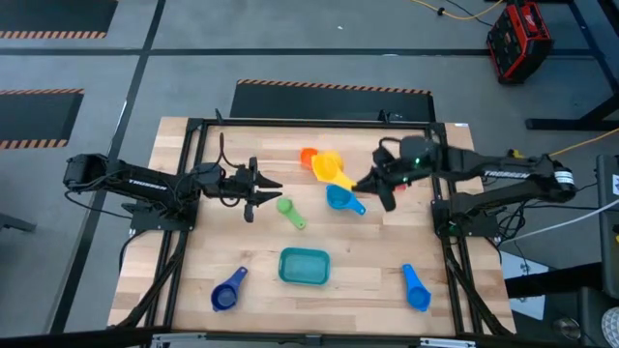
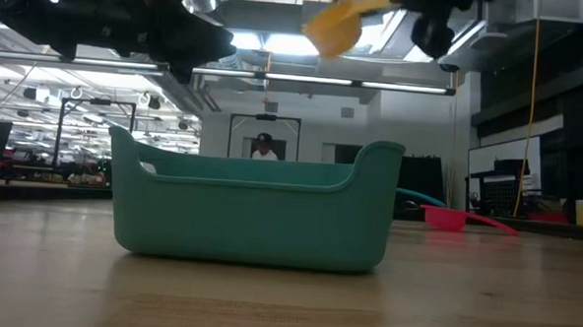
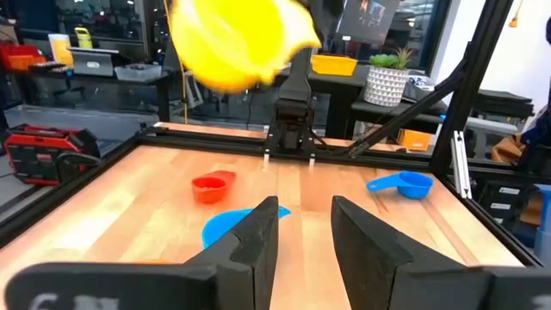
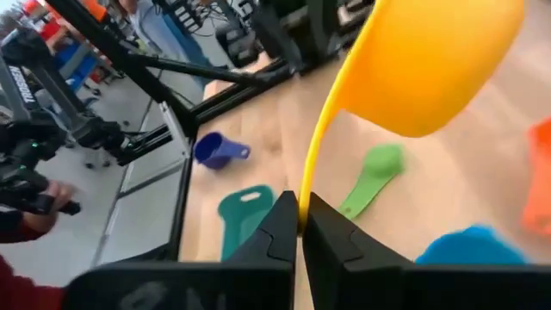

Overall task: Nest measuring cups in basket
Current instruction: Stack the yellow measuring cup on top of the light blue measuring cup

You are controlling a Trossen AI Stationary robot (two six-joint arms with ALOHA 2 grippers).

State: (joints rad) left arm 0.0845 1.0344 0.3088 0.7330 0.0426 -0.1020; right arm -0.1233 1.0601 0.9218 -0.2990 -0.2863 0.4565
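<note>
My right gripper (image 1: pixel 366 184) is shut on the yellow cup (image 1: pixel 327 169), which hangs in the air above the far middle of the table; the low view shows it high above the basket (image 2: pixel 250 206). Under and beside it on the wood lie the orange cup (image 1: pixel 309 155) and the light blue cup (image 1: pixel 342 200). The green cup (image 1: pixel 290 213) lies nearer the middle, and the teal basket (image 1: pixel 304 266) stands near the front edge. The dark blue cup (image 1: pixel 228 290) and the blue cup (image 1: pixel 416 287) flank it. My left gripper (image 1: pixel 259 184) hovers open left of the cups, touching nothing. My right gripper (image 4: pixel 301 226) pinches the yellow cup's flat handle (image 4: pixel 310 168) near its free end between its two fingers. It comes from the table's right side and lies along the handle. The cup is lifted clear, its bowl (image 4: pixel 430 60) out ahead of the fingertips.
Black frame rails run along the table's left, right and far edges. Bare wood lies between the green cup and the basket and along the left half. A person shows in the room far behind the basket in the low view.
</note>
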